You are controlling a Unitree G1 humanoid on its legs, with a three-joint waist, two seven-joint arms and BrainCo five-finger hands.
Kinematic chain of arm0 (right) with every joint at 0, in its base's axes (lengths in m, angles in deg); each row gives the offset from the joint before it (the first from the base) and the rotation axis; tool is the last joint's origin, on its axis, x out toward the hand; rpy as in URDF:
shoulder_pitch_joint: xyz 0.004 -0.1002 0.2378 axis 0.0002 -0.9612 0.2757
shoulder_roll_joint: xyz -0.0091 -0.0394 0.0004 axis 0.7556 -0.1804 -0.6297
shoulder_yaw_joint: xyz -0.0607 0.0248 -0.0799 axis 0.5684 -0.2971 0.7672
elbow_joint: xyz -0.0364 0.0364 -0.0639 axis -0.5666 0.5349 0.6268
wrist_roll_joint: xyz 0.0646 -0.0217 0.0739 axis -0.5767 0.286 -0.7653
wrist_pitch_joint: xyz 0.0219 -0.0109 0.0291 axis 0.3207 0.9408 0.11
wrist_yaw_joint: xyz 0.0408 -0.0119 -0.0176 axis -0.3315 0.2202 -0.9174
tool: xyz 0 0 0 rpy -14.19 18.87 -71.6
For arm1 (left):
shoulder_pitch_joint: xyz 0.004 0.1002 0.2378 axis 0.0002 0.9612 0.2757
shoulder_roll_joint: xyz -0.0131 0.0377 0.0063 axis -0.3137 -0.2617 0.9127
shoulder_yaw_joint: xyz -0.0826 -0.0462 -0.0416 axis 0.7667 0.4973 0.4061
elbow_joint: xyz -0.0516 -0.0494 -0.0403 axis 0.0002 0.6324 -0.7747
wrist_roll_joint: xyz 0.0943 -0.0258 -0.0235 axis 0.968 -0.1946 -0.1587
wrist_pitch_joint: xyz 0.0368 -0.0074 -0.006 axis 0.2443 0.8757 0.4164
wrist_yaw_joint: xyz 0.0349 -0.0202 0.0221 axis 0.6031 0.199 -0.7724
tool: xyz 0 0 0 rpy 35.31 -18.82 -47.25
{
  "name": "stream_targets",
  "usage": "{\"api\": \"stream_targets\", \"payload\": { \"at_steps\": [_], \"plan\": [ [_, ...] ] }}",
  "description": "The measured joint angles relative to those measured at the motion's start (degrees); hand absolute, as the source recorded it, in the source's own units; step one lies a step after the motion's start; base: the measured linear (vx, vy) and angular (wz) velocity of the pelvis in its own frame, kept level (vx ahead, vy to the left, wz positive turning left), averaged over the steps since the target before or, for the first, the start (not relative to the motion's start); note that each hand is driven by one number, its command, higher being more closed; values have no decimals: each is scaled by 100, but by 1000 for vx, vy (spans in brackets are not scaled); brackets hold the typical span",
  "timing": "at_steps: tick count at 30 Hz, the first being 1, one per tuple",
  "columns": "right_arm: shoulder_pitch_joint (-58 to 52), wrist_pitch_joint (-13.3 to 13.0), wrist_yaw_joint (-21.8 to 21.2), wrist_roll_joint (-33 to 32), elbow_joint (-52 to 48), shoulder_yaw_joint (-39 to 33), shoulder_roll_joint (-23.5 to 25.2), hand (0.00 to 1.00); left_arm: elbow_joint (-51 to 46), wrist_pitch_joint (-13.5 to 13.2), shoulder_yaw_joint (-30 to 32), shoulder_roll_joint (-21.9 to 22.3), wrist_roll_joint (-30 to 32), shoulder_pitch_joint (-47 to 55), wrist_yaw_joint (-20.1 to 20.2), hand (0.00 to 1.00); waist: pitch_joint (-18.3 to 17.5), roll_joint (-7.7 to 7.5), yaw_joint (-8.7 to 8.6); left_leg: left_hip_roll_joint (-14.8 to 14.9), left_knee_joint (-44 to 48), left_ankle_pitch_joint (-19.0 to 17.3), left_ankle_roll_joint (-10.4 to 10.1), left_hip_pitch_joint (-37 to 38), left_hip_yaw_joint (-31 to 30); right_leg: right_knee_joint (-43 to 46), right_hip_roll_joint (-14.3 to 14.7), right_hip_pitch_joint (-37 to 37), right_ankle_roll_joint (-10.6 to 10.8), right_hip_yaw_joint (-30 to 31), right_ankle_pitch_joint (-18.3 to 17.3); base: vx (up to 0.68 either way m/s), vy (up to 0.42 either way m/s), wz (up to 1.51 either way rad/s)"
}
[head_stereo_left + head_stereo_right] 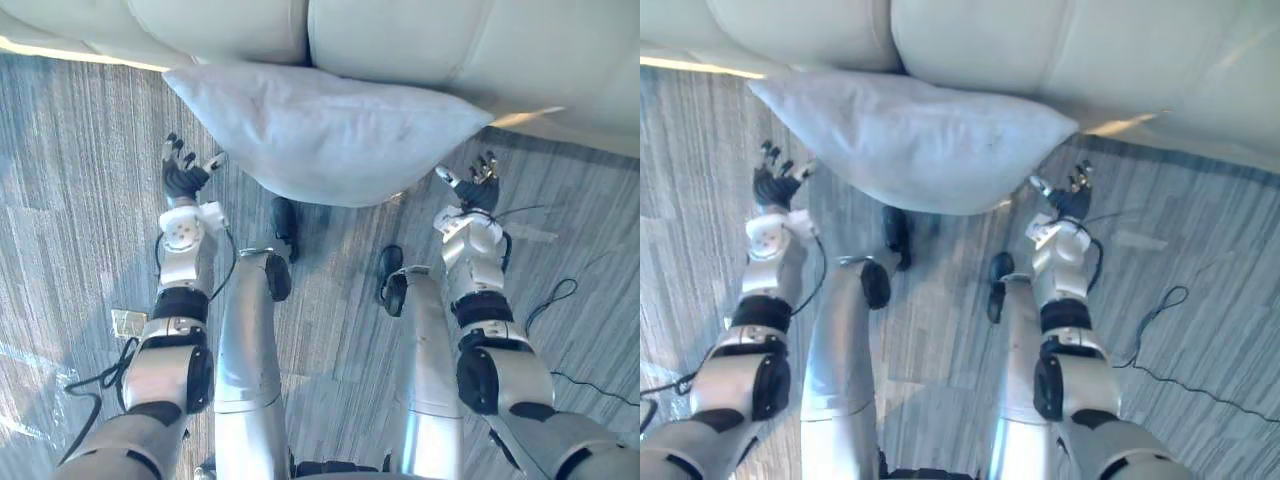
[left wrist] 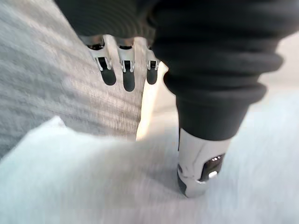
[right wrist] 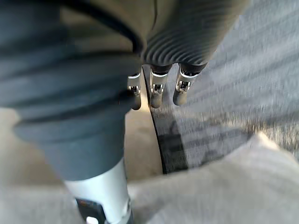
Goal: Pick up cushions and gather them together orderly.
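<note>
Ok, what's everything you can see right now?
cushion: one, pale grey, in front of the sofa, between the two hands.
sofa: one, cream, along the far side.
floor: grey striped carpet, under everything.
scrap: one, small and square, on the floor by the left arm; too small to identify.
left hand: fingers straight, by the cushion's left corner.
right hand: fingers straight, by the cushion's right corner.

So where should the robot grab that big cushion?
Probably by its two ends, one hand from each side. The cushion lies wide across the front of the sofa, and its tapered corners point toward the open left hand and right hand.
</note>
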Motion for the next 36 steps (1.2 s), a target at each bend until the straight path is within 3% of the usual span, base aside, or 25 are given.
{"api": "stream_targets", "payload": {
  "at_steps": [2,3,7,14,20,23,24,26,28,31,36],
  "plan": [
    [109,-37,87,-2,0,80,68,0,4,-45,-98,173,-4,-188,-93,0,0,0,12,-35,-7,23,0,-100,-3,29,-37,-100,-15,-14,-27,-13,20,14],
    [176,-49,142,-2,0,84,103,100,4,-74,-142,325,-6,-274,-156,100,0,0,14,-56,-15,37,3,-135,-4,44,-63,-140,-27,-22,-46,-2,14,10],
    [278,-53,316,1,-22,286,220,100,2,-97,-355,656,-12,-425,-427,100,-1,-1,16,-94,-39,68,-41,-146,-59,32,-86,-120,-8,-88,-70,10,16,9],
    [174,9,509,16,-61,833,112,100,-193,-92,-621,652,-182,-329,-803,100,-5,-4,5,-95,-73,140,-76,23,-180,-2,-92,110,-12,-229,-69,2,5,1],
    [-590,20,507,56,-879,1273,96,100,-808,-107,-764,658,-244,262,-850,100,-36,-28,-46,-42,-618,136,-123,951,-109,-621,-71,1015,-174,-287,61,37,5,-5],
    [-1092,6,479,59,-1238,1411,238,100,-1049,-123,-802,716,-289,667,-848,100,-134,-49,-85,3,-1135,235,-186,1727,-61,-1221,1,1774,-211,-328,215,110,-14,-9],
    [-1521,-39,458,59,-1511,1565,265,100,-1254,-203,-912,779,-355,1001,-837,100,-465,-73,-95,5,-1416,261,-208,1902,-32,-1517,16,1943,-224,-355,278,162,-2,-2],
    [-1952,-33,433,60,-1880,1582,330,100,-1454,-243,-1088,783,-404,1289,-832,100,-453,-83,-126,4,-1736,414,-220,2543,85,-1897,17,2571,-200,-343,378,200,-11,-2],
    [-2731,-49,407,65,-2549,1736,382,100,-1985,-272,-1310,782,-403,1878,-793,100,-472,-91,-202,3,-2133,412,-218,3468,217,-2396,1,3487,-62,-350,483,186,-15,-9],
    [-3679,-119,238,72,-3367,1826,393,100,-2664,-386,-1431,862,-400,2614,-609,100,-533,-114,-246,-45,-2655,383,-259,4543,372,-3113,0,4551,-25,-346,636,164,15,-18],
    [-5143,-191,-87,296,-4520,1926,382,100,-3636,-475,-1615,1102,-402,4093,-315,100,-1191,-156,-267,-125,-3302,227,-339,5953,571,-4213,-68,6049,80,-309,817,197,55,-14]
  ]
}}
